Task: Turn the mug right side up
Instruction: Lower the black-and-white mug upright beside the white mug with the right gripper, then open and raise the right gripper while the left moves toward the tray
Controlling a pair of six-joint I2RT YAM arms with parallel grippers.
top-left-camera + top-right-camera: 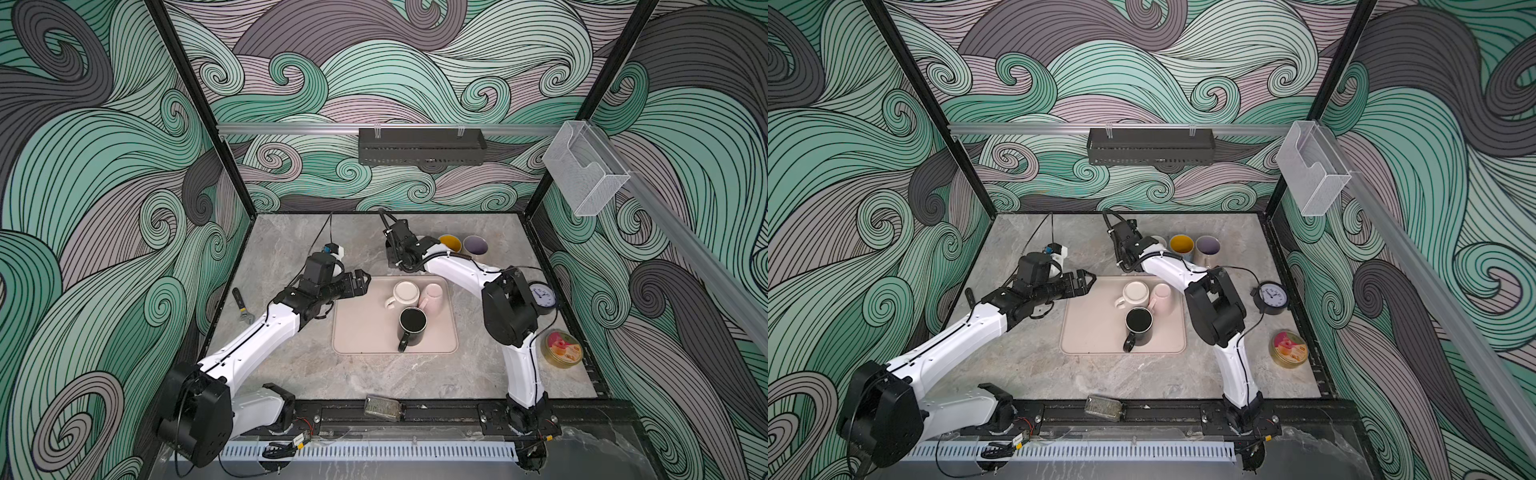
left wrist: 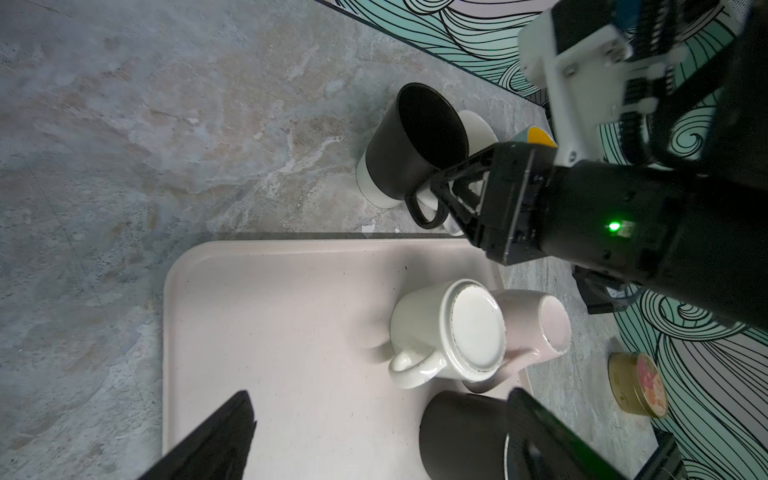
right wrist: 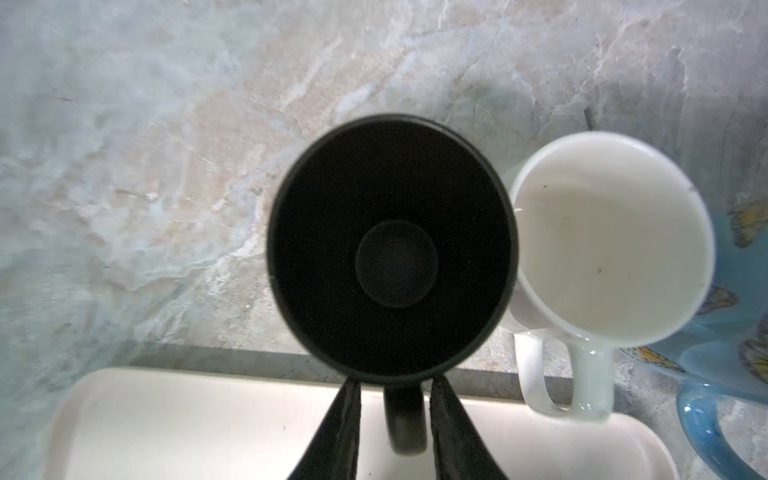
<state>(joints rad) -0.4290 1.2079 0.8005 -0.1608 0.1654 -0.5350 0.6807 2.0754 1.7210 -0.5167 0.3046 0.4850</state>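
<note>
Marble tabletop (image 3: 166,166) bears upright black mug (image 3: 390,249), right end effector (image 3: 397,386) parted around its handle (image 3: 405,428).

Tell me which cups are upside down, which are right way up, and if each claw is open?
Near white mug, upside down.
Pink mug, upside down.
Near black mug, right way up.
Far black mug, right way up.
Far white mug, right way up.
Yellow-lined mug, right way up.
Purple mug, right way up.
Left claw, open wide.
Right claw, slightly open astride the far black mug's handle.
</note>
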